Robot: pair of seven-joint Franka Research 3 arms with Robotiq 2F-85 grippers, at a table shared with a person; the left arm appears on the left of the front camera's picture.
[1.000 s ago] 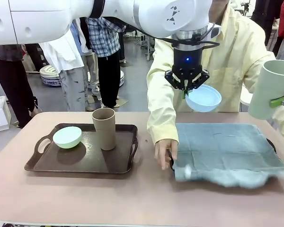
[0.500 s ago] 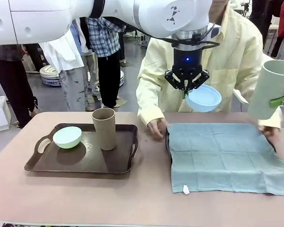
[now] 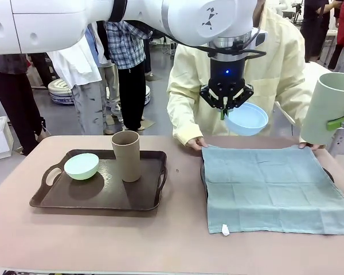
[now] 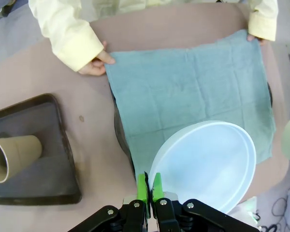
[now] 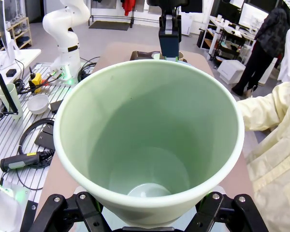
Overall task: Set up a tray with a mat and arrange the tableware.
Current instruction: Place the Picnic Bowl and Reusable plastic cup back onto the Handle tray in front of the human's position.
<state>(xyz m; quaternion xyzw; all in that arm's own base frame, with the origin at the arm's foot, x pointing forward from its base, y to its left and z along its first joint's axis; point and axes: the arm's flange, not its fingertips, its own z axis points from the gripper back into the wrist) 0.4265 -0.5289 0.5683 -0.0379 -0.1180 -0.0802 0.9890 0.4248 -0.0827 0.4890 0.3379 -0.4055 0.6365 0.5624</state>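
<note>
My left gripper (image 3: 225,110) hangs over the table's middle, shut on the rim of the light blue bowl (image 3: 247,118); from its wrist the bowl (image 4: 208,164) tilts above the mat (image 4: 183,87). My right gripper (image 5: 145,215) is shut on the pale green tumbler (image 5: 150,145), held high at the right edge (image 3: 332,106). The teal mat (image 3: 269,189) lies flat over a dark tray (image 3: 203,172), and a person's hands (image 3: 196,143) hold its far corners. A mint green bowl (image 3: 81,166) and a brown tumbler (image 3: 126,156) stand on the brown tray (image 3: 97,197) at left.
The person in a pale yellow coat stands at the far side, one sleeve (image 4: 70,34) reaching over the table's edge. A small white tag (image 3: 225,230) sticks out at the mat's near left corner. Bare tabletop (image 3: 160,240) runs along the near edge.
The person has spread the mat flat and moved both hands to its far corners. Neither arm has moved.
</note>
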